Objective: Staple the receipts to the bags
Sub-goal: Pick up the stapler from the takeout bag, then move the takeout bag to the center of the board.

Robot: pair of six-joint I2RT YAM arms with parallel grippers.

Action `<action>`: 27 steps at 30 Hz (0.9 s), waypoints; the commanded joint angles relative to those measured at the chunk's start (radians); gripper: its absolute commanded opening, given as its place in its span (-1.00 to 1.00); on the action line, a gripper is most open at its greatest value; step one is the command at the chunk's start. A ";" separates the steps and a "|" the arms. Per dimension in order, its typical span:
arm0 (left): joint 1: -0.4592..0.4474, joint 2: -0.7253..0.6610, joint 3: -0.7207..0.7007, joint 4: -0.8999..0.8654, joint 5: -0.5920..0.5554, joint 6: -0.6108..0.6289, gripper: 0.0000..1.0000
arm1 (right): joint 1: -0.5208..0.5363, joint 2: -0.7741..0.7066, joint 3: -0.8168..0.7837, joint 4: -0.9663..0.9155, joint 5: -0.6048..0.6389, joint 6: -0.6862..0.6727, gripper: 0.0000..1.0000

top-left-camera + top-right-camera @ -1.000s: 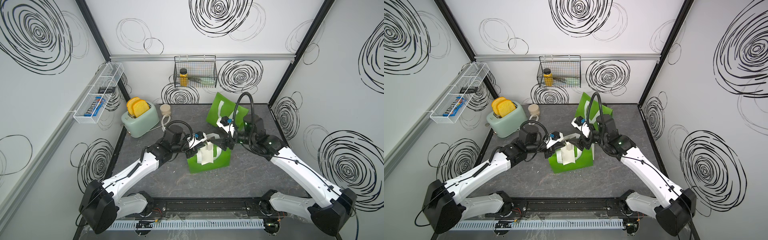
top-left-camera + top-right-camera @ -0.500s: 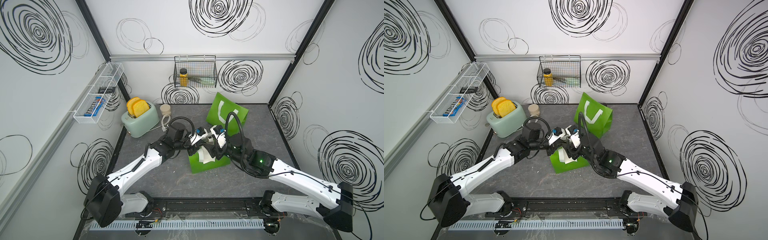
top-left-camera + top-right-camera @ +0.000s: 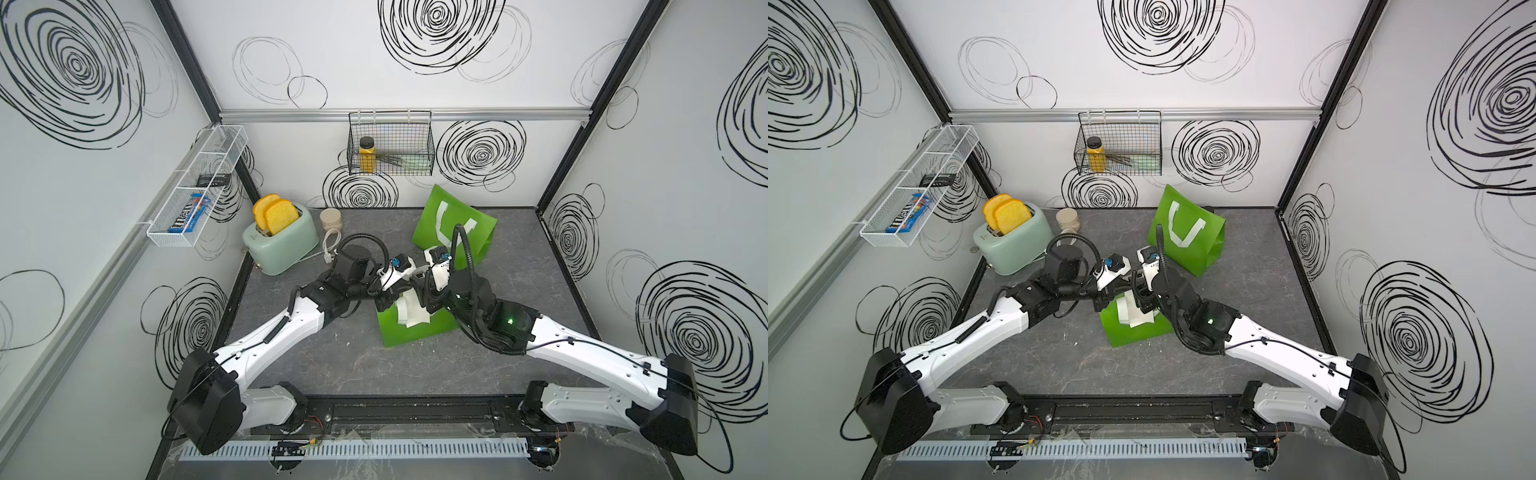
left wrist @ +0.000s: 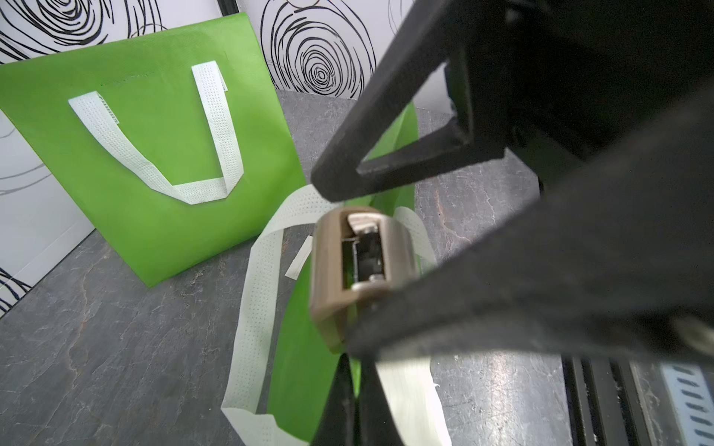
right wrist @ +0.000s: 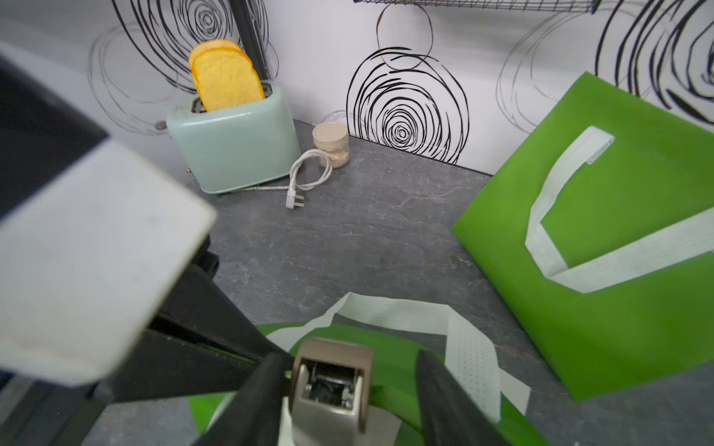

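**Two arms on one bag, and the squeeze falls to the right**

Both grippers meet over the near bag (image 3: 415, 336), which lies flat mid-table with a receipt (image 3: 411, 316) across its upper half. The far bag (image 3: 426, 228) stands tilted near the back wall, well apart, and we see no slip on its face.

Our left gripper (image 4: 353, 370) has its fingers pressed together. From its wrist view, a strip of the bag's green rim looks pinched between them, with the receipt just beside. We read that as a hold to line up fabric and paper.

The stapler (image 5: 332, 380) is what the coming move turns on. It sits at the bag's mouth end, between the fingers of our right gripper (image 5: 349, 356). Both wrist views show a hollow end of it with metal inside. Its long axis therefore seems to point up towards the cameras rather than lie across the fingers, though we would not swear to it.

Those fingers are apart and straddle it. One lies against its side, while green shows in a gap between the stapler and the other finger (image 5: 444, 401). The right arm is the nearer one, and we judge the step in hand to be closing across the stapler to drive a staple. Whether rim and receipt sit inside its mouth we cannot tell, as the arms hide that in both top views.
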 commanded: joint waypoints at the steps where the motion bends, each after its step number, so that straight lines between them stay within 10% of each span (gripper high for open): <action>1: 0.007 -0.007 0.022 0.028 0.001 -0.004 -1.00 | 0.004 0.019 0.012 -0.026 0.018 0.031 -0.15; 6: 0.007 -0.010 0.017 0.027 -0.002 -0.001 -1.00 | -0.002 0.017 0.037 -0.021 0.002 0.019 -0.58; 14: 0.008 -0.004 0.012 0.004 -0.024 0.017 -1.00 | -0.070 -0.008 0.183 -0.016 0.029 -0.022 -0.59; 27: 0.139 -0.020 0.046 -0.053 -0.294 0.072 -1.00 | -0.523 -0.136 0.131 -0.225 -0.153 0.004 -0.58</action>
